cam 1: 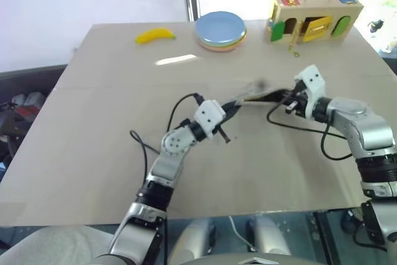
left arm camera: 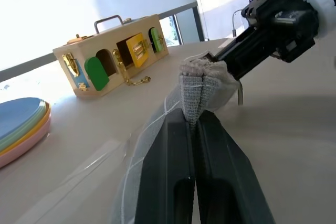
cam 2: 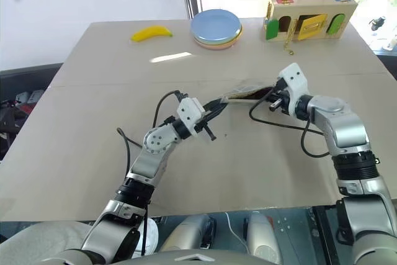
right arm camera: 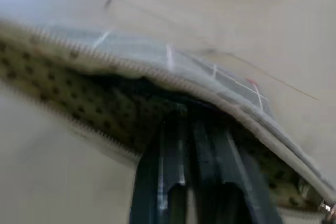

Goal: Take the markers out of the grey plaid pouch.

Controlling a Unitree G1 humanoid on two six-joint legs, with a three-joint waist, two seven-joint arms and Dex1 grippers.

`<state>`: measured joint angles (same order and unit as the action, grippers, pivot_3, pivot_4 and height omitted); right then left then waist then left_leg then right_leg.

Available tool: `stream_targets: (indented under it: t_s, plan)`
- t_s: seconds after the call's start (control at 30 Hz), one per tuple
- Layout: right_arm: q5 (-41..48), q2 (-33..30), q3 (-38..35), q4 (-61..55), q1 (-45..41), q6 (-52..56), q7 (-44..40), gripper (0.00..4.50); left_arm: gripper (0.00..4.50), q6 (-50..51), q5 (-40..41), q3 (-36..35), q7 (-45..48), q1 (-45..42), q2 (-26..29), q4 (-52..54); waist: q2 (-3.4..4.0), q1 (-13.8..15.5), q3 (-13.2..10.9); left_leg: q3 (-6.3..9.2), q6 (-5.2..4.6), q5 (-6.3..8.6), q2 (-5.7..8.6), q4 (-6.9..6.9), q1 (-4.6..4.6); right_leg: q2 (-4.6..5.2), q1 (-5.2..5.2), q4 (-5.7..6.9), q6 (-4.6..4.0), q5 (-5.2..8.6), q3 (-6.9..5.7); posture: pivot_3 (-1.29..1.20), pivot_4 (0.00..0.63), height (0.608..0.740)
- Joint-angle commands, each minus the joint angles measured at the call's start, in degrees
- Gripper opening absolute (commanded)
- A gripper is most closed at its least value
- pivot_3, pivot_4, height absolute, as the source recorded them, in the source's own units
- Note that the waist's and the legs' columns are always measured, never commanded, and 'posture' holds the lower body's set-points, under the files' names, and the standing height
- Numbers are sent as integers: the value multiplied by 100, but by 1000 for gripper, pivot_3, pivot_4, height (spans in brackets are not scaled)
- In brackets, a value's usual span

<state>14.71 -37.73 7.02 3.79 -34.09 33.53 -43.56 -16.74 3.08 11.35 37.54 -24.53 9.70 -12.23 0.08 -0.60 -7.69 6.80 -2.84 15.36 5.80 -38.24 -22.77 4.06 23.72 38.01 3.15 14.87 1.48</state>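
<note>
Gripping: the left gripper (left arm camera: 193, 121) has its jaws closed on one end of the soft grey plaid fabric pouch (cam 1: 257, 93), pinching a fold of the cloth between the two black fingers (left arm camera: 170, 182).
Pouch: it is stretched between the two grippers near the middle of the pale beige worktop (cam 1: 93, 153); its zipped mouth gapes, showing a mustard-tan dotted lining (right arm camera: 79, 93).
Right gripper: the right gripper (right arm camera: 202, 129) reaches into the open mouth from the other end, its dark fingers (right arm camera: 157, 182) inside the lining, jaws close together; whether they grip anything I cannot tell.
Markers: hidden inside the pouch, too dark to make out.
Far edge of worktop: a yellow banana (cam 1: 155, 35) lies well apart from the pouch, beside a stack of round pastel plates (cam 1: 220, 30); a wooden latch box with coloured doors and a metal handle (cam 1: 314, 18) stands at the right corner.
</note>
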Motion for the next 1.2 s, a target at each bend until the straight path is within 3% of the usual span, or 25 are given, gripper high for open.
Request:
stream_targets:
  t_s: [0.03, 0.2, 0.3, 0.63, 0.93, 1.03, 1.2]
  plan:
    - [-556, -368, 438, -140, -157, -579, -493, 1952, 0, -45, 311, 5, 90, -126, -138, 310, 0, -3, 0, 0, 0, 0, 0, 0, 0, 0, 0, 0, 0, 0, 0, 0, 150, 740]
    - [-1086, -723, 709, -338, -445, -904, -854, 4362, 0, 190, 584, 13, 256, -101, -245, 417, 0, -9, 0, -2, 0, 0, -1, 0, 0, -1, 1, 1, 0, 0, 2, 0, 150, 740]
    - [-1213, -1036, 788, -613, -569, -897, -1268, 4447, 0, 678, 891, -31, 275, -25, -331, 674, -1, 0, -1, 1, 0, 0, -1, 1, 0, -1, 1, 0, 0, 0, 0, 0, 150, 740]
    - [-1248, -1856, 1356, -1430, -1552, -563, -3302, 4447, 0, 3852, 2875, -463, 184, 378, -345, 1732, -1, -7, -4, 6, 0, 1, -5, 1, -3, -3, 0, -2, 0, 0, -3, 0, 150, 740]
    - [-1895, -1455, 2139, -371, -1585, -1329, -3832, 4447, 0, 3599, 2467, -329, 453, 607, -183, 1198, -5, 46, -5, 7, 1, 0, -2, -3, -3, 1, -2, -6, 0, 0, -6, 0, 150, 740]
    - [-2013, -1293, 2190, -103, -1639, -1475, -3866, 3635, 0, 3496, 2391, -355, 457, 611, -215, 1076, -5, 41, -5, 6, 2, 0, -2, -3, -3, 1, -1, -5, 0, 0, -4, 0, 150, 740]
    - [-2319, -1050, 2296, 368, -1673, -1788, -3867, 1256, 0, 3427, 2335, -355, 461, 667, -222, 960, -5, 24, -5, 6, 2, 0, -3, -3, -1, 0, -2, -4, 0, 0, -4, 0, 150, 740]
